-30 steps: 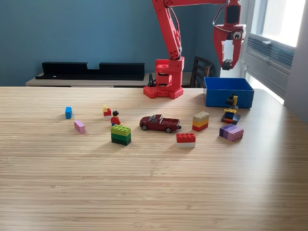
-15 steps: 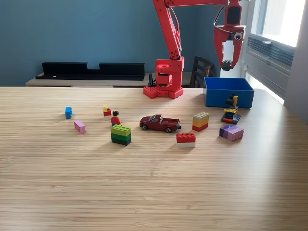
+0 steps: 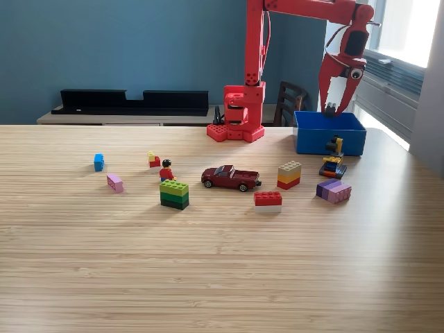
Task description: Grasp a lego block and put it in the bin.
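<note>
jaws [image 3: 333,105]: slightly parted, holding a small dark grey block, just above bin
bin [image 3: 329,141]: blue, bench [image 3: 222,263] far right
blocks: scattered mid-bench

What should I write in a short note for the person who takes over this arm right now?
Gripper: hangs over the blue bin, pointing down; it is nearly shut, holding a small dark grey block.
Bin: at the table's far edge, on the exterior view's right; its inside is hidden.
Blocks on the table: green stack, red block, tan and red stack, purple block, pink block, small blue block.
Done: a block is grasped.
Left: pick up a block and drop it in the bin.
</note>
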Controlling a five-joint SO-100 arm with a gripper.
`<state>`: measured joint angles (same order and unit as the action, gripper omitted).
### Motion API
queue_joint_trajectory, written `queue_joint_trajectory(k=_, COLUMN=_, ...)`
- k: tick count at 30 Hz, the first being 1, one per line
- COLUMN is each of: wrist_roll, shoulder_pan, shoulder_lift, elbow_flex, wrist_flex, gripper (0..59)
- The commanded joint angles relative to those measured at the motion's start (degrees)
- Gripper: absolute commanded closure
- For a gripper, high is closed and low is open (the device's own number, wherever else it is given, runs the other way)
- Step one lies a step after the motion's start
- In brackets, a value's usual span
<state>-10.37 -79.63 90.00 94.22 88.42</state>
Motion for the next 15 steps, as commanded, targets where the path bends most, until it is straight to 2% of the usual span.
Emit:
queue_joint_trajectory(k=1, wrist_roll=1.9, shoulder_pan=-0.8, shoulder_lift=-0.1, elbow_flex=-3.4, wrist_flex=0.7, gripper=30.1)
queue_joint_trajectory(k=6, wrist_roll=2.6, shoulder_pan=-0.4, shoulder_lift=0.0, elbow_flex=-4.1, wrist_flex=1.3, gripper=33.4)
queue_joint_trajectory(k=8, wrist_roll=2.6, shoulder_pan=0.4, shoulder_lift=0.0, elbow_flex=-5.3, wrist_flex=2.1, gripper=39.7)
queue_joint_trajectory(k=10, wrist_roll=2.6, shoulder_pan=1.5, shoulder_lift=0.0, elbow_flex=-8.1, wrist_flex=4.1, gripper=50.0)
queue_joint_trajectory(k=12, wrist_roll=2.2, shoulder_pan=2.9, shoulder_lift=0.0, elbow_flex=-12.5, wrist_flex=6.8, gripper=57.6)
queue_joint_trajectory(k=15, wrist_roll=0.9, shoulder_pan=5.0, shoulder_lift=0.1, elbow_flex=-21.6, wrist_flex=11.3, gripper=58.6)
